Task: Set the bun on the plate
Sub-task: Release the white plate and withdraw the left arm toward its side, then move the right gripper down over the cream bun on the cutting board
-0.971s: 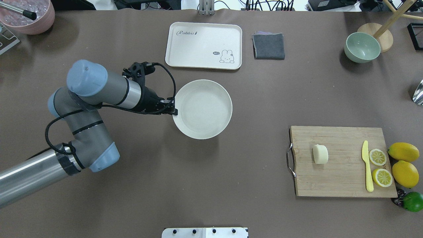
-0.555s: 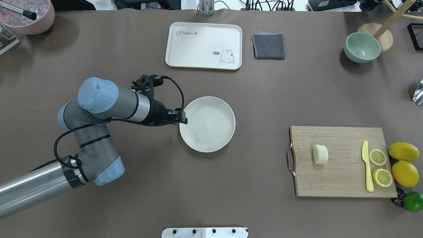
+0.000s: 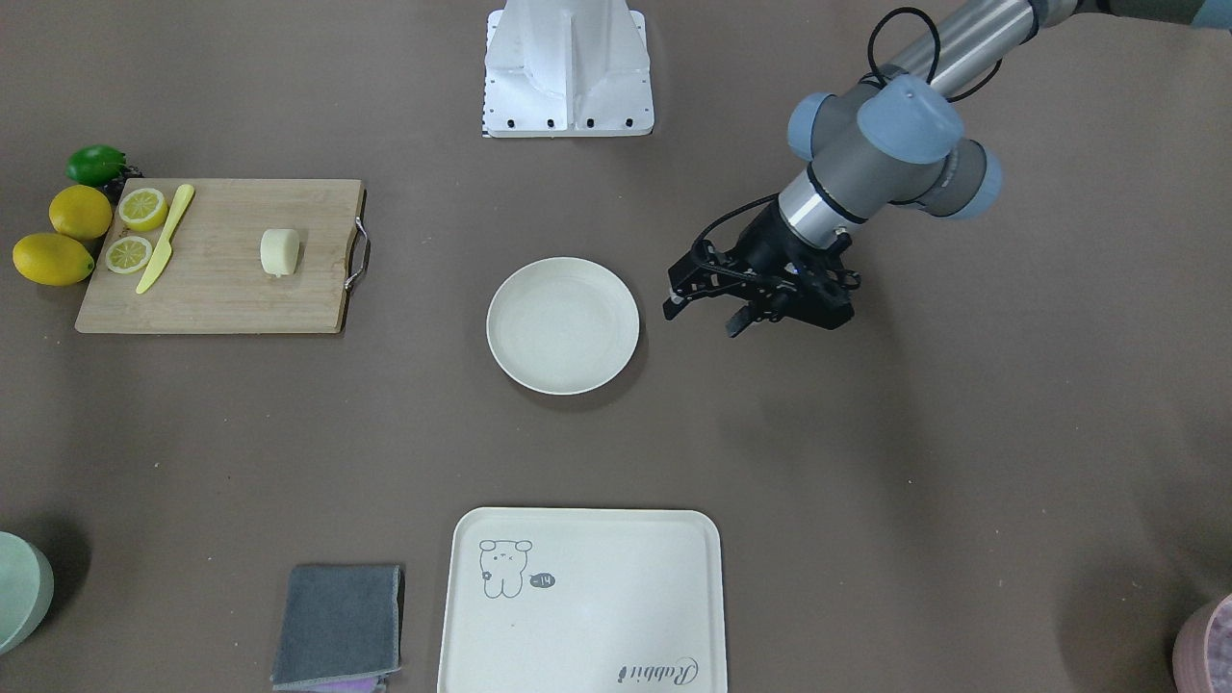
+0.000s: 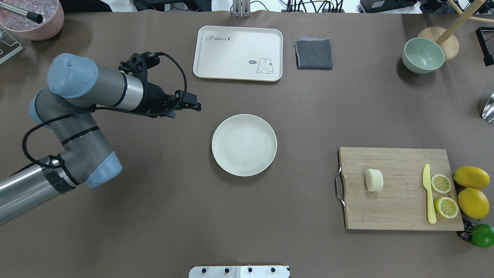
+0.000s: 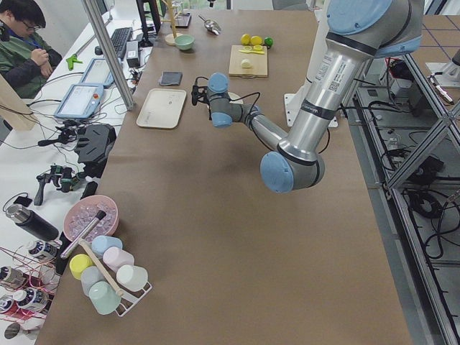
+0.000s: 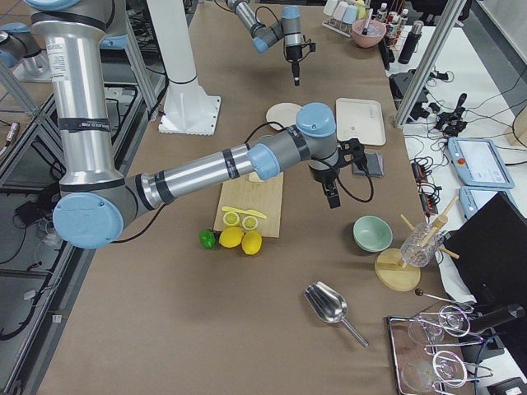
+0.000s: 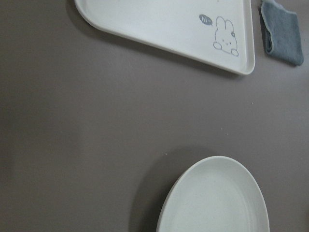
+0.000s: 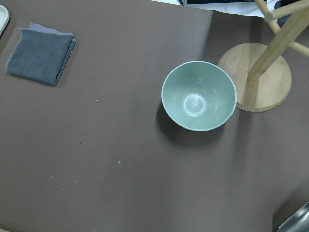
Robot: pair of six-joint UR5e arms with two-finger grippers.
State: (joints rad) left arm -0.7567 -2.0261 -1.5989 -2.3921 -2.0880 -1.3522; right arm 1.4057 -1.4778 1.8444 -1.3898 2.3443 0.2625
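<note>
The bun (image 4: 374, 180) is a pale cream stub lying on the wooden cutting board (image 4: 401, 208) at the right, also seen in the front view (image 3: 279, 250). The round cream plate (image 4: 244, 144) rests bare on the table's middle (image 3: 563, 325), and its rim shows in the left wrist view (image 7: 217, 203). My left gripper (image 4: 196, 105) hovers up-left of the plate, apart from it, open and holding nothing (image 3: 705, 318). My right gripper (image 6: 332, 196) hangs near the green bowl, far from the bun. I cannot tell whether it is open or shut.
A yellow knife (image 4: 427, 193), two lemon halves (image 4: 441, 183), whole lemons (image 4: 472, 202) and a lime sit at the board's right. A rabbit tray (image 4: 231, 50), grey cloth (image 4: 313, 54), green bowl (image 8: 198, 95) and wooden stand (image 8: 255, 77) line the far side.
My left gripper carried the plate by its rim toward the robot and slightly right, set it down, let go, and drew back up and to the left.
</note>
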